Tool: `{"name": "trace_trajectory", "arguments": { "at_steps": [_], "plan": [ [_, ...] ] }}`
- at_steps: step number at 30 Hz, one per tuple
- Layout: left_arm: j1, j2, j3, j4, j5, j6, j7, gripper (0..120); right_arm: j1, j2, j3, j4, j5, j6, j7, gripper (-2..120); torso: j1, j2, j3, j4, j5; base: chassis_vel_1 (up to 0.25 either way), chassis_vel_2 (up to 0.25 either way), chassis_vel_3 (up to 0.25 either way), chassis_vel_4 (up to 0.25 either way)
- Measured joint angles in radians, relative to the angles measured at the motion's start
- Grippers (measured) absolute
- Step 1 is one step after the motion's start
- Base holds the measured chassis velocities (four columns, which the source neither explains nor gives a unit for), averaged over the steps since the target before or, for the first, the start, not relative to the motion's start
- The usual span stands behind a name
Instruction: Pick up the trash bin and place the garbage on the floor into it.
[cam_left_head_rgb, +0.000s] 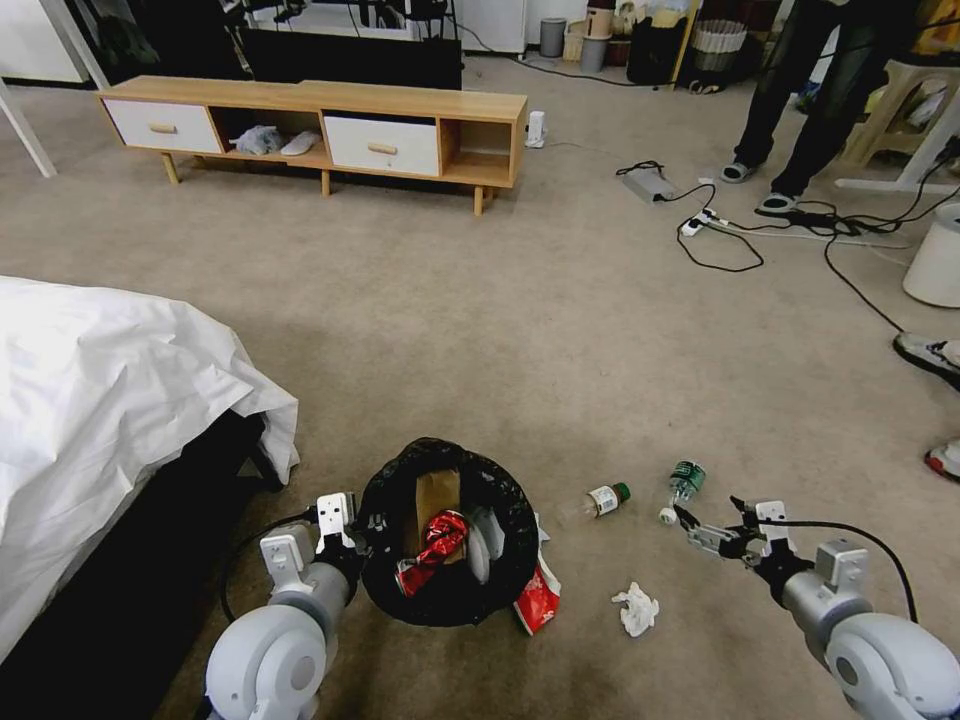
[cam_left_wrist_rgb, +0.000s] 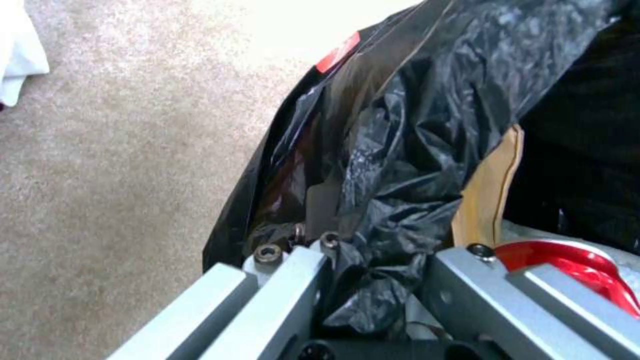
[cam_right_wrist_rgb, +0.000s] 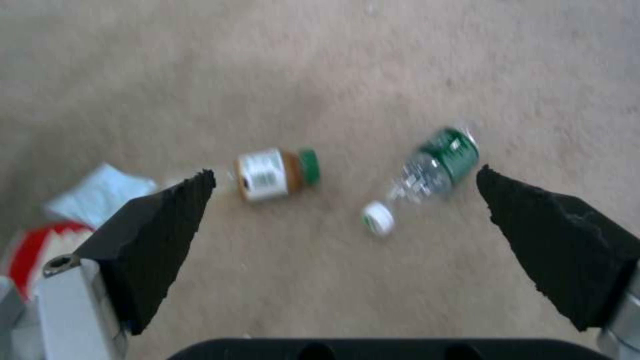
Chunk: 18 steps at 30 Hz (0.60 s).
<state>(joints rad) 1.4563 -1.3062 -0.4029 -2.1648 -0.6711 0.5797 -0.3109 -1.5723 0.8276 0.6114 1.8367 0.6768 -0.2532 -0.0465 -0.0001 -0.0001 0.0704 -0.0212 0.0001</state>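
Trash bin (cam_left_head_rgb: 447, 535) low in the head view, just ahead of the robot on the carpet floor (cam_left_head_rgb: 560, 330), black liner crinkled over the rim. Left gripper (cam_left_head_rgb: 352, 530) clamped on the bin's near-left rim, liner plastic bunched between its fingers (cam_left_wrist_rgb: 287, 280) in the left wrist view. Inside: brown paper bag (cam_left_head_rgb: 436, 500) standing upright, crushed red can (cam_left_head_rgb: 436, 545) in front of it, something whitish beside. Red wrapper (cam_left_head_rgb: 538, 598) against the bin's right side on the carpet. White tissue (cam_left_head_rgb: 637, 608) a little farther right. Right gripper (cam_left_head_rgb: 712, 528) low over the floor, jaws spread wide, nothing between them. Just beyond its tips, clear bottle (cam_left_head_rgb: 682, 487) with green label and white cap, lying down; smaller green-capped bottle (cam_left_head_rgb: 606, 498) lying between it and the bin. White bedsheet (cam_left_head_rgb: 100, 400) crowding close on the left. Farther off, black cables (cam_left_head_rgb: 740, 235) trailing across the carpet at right, white bucket (cam_left_head_rgb: 935, 258) at the right edge. Wooden cabinet (cam_left_head_rgb: 320, 130) along the far side.
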Motion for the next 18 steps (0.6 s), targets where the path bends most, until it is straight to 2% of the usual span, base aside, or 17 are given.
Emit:
{"name": "trace_trajectory", "arguments": {
  "at_steps": [1, 3, 10, 13, 18],
  "plan": [
    [0.0, 0.0, 0.0, 0.0, 0.0, 0.0, 0.0, 0, 0.0, 0.0, 0.0, 0.0, 0.0, 0.0, 0.0, 100, 0.0, 0.0, 0.0, 0.0, 0.0, 0.0, 0.0, 0.0, 0.0],
    [-0.006, -0.002, -0.001, 0.001, -0.001, 0.0, 0.0, 0, 0.003, -0.045, -0.036, 0.006, 0.044, -0.071, 0.076, 100, 0.0, 0.0, 0.0, -0.0001, -0.0001, 0.0, 0.0, 0.0, 0.0],
    [-0.017, 0.001, -0.001, 0.014, -0.008, 0.0, 0.003, 0, 0.037, -0.132, -0.121, 0.033, 0.163, -0.176, 0.182, 100, 0.0, 0.0, 0.0, 0.0002, -0.0001, 0.0, 0.0, 0.0, 0.0],
    [-0.019, 0.0, -0.001, 0.015, -0.01, 0.0, 0.003, 0, 0.049, -0.147, -0.139, 0.033, 0.182, -0.189, 0.197, 100, 0.0, 0.0, 0.0, 0.0003, -0.0001, 0.0, 0.0, 0.0, 0.0],
    [-0.02, 0.001, -0.002, 0.016, -0.015, -0.001, 0.004, 0, 0.076, -0.183, -0.191, 0.034, 0.284, -0.24, 0.266, 100, 0.0, 0.0, 0.0, 0.0001, -0.0001, 0.0, 0.0, 0.0, 0.0]
  ]
}}
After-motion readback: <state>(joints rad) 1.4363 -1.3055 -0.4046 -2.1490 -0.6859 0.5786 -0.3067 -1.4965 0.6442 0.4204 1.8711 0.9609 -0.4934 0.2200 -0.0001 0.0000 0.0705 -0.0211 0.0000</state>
